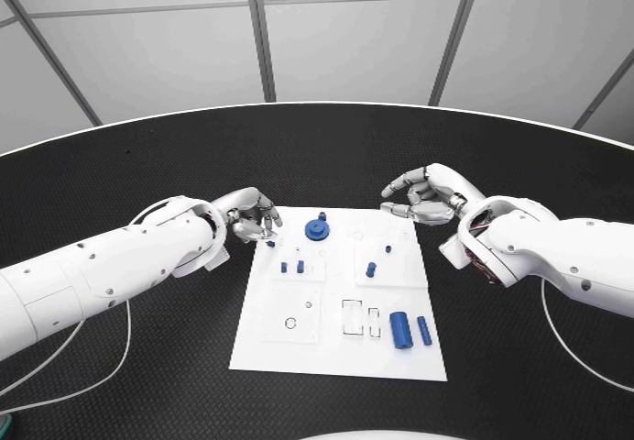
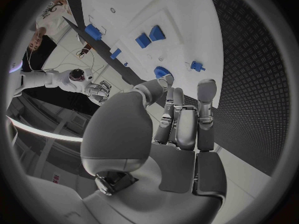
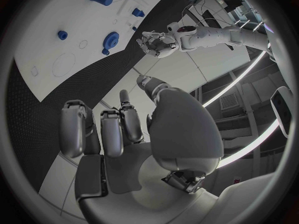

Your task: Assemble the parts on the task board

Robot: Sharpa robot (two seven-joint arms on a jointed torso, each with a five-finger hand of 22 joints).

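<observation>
Fingers (image 1: 265, 220) of the left hand (image 1: 248, 216) curl inward, holding nothing; the gear (image 1: 316, 228) lies at their three o'clock, nearer them than the right hand (image 1: 425, 196).

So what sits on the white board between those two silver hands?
In the head view, a blue gear-like part stands between the left hand and right hand.
</observation>
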